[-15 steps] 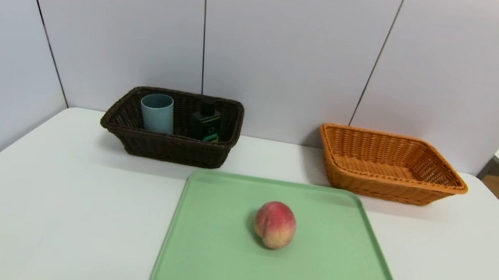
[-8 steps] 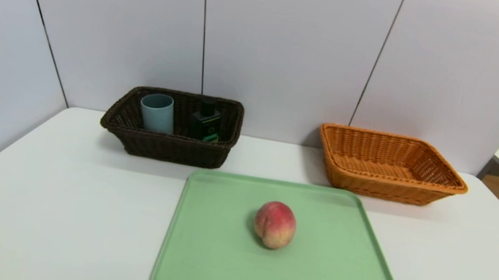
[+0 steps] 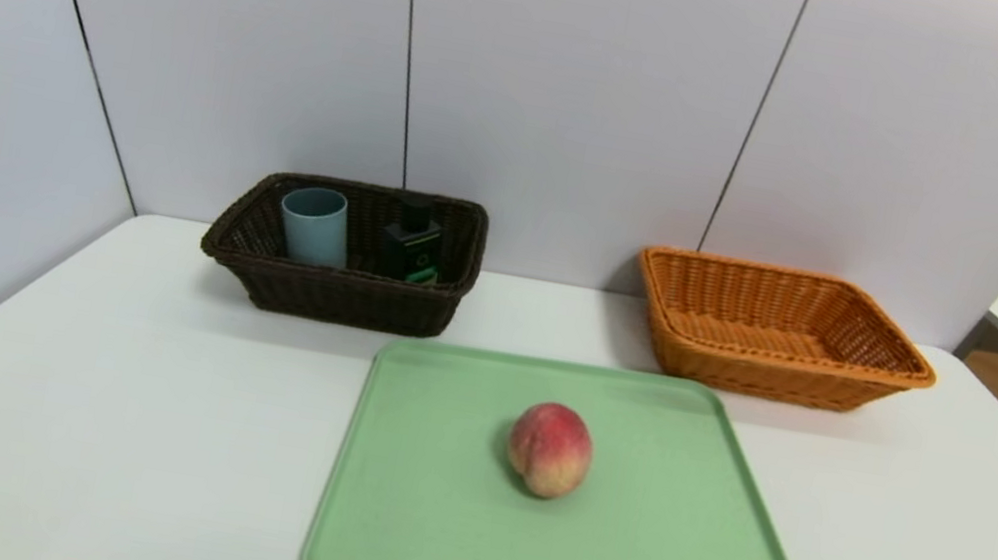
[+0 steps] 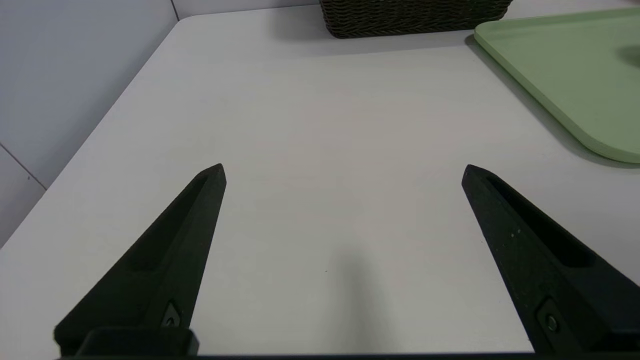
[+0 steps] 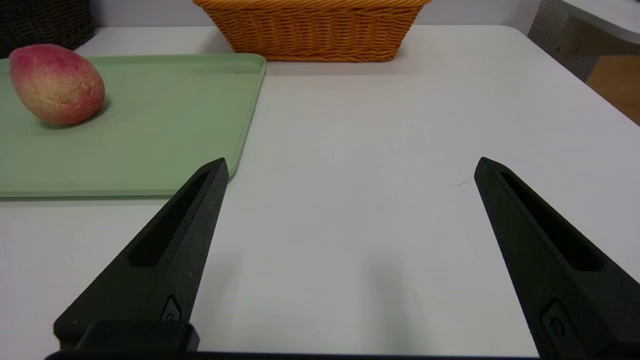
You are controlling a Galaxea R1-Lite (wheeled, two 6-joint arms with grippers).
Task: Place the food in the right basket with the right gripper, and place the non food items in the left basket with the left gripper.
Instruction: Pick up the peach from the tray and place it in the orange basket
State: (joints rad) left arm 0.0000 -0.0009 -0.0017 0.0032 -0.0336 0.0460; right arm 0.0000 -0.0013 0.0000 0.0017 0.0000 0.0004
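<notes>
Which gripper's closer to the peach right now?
Right, apparently. The right gripper hovers open over the table, just off the tray's right side, peach in its view. The left gripper hangs open beyond the tray's left side.

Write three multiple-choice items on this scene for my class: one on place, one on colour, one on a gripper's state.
1. Where is the peach?
A) in the orange basket
B) on the tray
C) in the dark basket

2. What colour is the tray?
A) green
B) red
C) black

3. How is the right gripper?
A) shut on the cup
B) shut and empty
C) open and empty

Answers:
1 B: the peach rests on the tray.
2 A: its whole surface is pale green.
3 C: the right gripper has its jaws wide apart, only bare table between them.
</notes>
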